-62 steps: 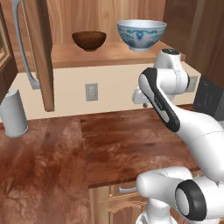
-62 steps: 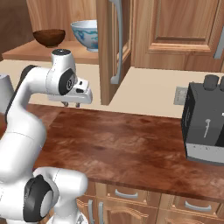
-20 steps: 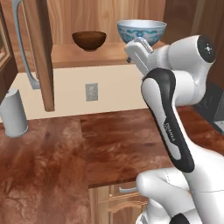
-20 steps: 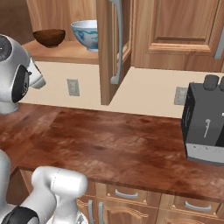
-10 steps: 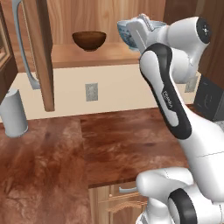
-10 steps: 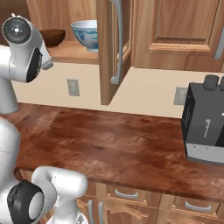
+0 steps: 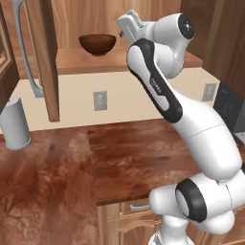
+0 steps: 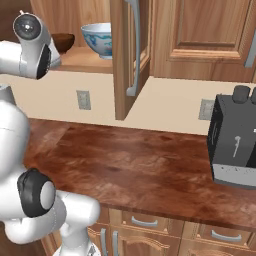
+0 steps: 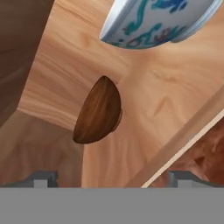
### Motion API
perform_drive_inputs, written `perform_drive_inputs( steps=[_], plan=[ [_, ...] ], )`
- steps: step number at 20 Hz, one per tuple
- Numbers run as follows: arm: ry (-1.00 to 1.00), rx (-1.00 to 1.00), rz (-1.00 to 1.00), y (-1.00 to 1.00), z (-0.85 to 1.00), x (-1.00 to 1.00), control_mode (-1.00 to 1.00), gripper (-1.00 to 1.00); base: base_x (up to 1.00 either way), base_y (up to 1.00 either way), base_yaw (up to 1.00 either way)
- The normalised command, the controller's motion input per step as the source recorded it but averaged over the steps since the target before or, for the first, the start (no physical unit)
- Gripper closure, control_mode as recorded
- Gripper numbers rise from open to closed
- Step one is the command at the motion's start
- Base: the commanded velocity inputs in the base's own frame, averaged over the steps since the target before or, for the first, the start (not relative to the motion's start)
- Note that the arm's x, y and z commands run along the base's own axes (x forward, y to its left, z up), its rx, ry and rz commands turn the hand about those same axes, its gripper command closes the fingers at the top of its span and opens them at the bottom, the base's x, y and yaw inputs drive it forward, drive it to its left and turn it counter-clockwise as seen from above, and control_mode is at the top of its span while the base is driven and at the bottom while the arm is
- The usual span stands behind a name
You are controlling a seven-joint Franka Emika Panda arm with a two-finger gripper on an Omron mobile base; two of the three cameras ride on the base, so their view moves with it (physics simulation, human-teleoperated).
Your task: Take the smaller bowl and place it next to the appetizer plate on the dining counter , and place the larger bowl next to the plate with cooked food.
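Wooden cabinets line the far wall above a reddish-brown counter (image 7: 119, 158). On the open shelf (image 7: 76, 62) the smaller bowl (image 7: 97, 43) sits left of the larger bowl (image 8: 98, 39), the two near but apart. Raised to shelf height, the gripper (image 9: 111, 177) faces both bowls, fingers spread wide and holding nothing.

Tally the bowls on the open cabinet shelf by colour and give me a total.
Brown bowls: 1, the small brown bowl
White-and-blue bowls: 1, the large patterned bowl
Total: 2
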Motion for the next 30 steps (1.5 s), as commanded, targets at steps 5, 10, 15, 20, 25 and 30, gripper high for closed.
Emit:
perform_drive_inputs(
  steps=[5, 10, 15, 20, 25, 30],
  plan=[
    [0.04, 0.00, 0.00, 0.23, 0.00, 0.83, -1.00, -1.00, 0.00, 0.00, 0.00],
    [0.07, 0.00, 0.00, 0.01, 0.00, 0.69, -1.00, -1.00, 0.00, 0.00, 0.00],
    [0.08, 0.00, 0.00, 0.00, 0.00, 0.51, -1.00, -1.00, 0.00, 0.00, 0.00],
    [0.02, 0.00, 0.00, 0.09, -0.05, 0.41, -1.00, -1.00, 0.00, 0.00, 0.00],
    [0.00, 0.00, 0.00, 0.21, -0.03, 0.17, -1.00, -1.00, 0.00, 0.00, 0.00],
    [0.00, 0.00, 0.00, 0.27, -0.14, 0.19, -1.00, -1.00, 0.00, 0.00, 0.00]
  ],
)
